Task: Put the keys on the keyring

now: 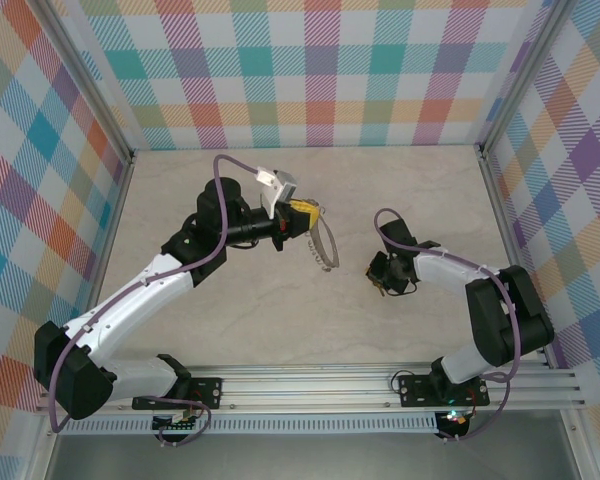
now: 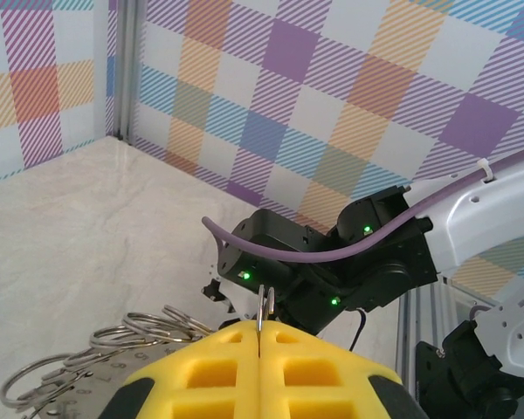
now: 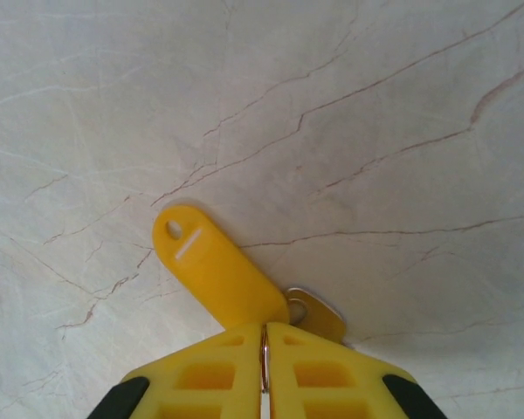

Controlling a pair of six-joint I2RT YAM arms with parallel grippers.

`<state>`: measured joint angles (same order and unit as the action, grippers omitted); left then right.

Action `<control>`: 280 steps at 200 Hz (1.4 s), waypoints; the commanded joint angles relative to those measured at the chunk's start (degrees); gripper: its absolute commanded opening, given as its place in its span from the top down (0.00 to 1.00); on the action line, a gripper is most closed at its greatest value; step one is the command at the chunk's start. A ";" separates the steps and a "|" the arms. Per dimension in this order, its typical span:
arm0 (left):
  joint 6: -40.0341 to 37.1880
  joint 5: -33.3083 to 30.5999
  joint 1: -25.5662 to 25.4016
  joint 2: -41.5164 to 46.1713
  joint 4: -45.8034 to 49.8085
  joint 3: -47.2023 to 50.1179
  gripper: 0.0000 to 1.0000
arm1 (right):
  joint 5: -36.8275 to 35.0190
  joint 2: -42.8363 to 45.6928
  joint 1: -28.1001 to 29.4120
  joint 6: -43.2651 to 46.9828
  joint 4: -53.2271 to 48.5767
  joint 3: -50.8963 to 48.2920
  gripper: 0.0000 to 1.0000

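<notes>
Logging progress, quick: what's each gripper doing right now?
Left gripper: closed, holding the large thin dark ring fringed with silvery wire loops.
Right gripper: closed on the small yellow-tagged key.

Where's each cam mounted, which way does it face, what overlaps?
Top external: above and behind the bases, looking down on the table; left arm, right arm, left gripper holding the keyring, right gripper low at the table.
Left wrist: on the left arm, looking sideways across to the right arm and checked wall; left gripper at bottom, keyring loops beside it.
Right wrist: looking down at the table; right gripper shut on the yellow-tagged key.
Shared: top and left wrist both show keyring and right arm.
</notes>
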<state>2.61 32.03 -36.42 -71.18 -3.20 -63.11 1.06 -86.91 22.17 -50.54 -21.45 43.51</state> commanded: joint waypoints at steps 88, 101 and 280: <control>1.14 2.89 0.75 0.70 -2.31 -1.44 1.00 | 1.81 15.84 0.44 9.12 1.24 1.01 1.00; 0.80 3.33 0.78 0.62 -1.69 -2.04 1.00 | 3.23 19.38 0.17 11.46 2.43 1.99 1.00; -10.91 6.68 0.33 -5.90 8.75 -11.51 1.00 | 46.84 32.01 -8.66 23.61 29.65 6.48 1.00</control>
<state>-4.95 37.01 -36.23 -75.96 4.73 -70.96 43.22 -55.96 13.82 -28.80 4.25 47.94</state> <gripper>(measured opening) 0.049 0.050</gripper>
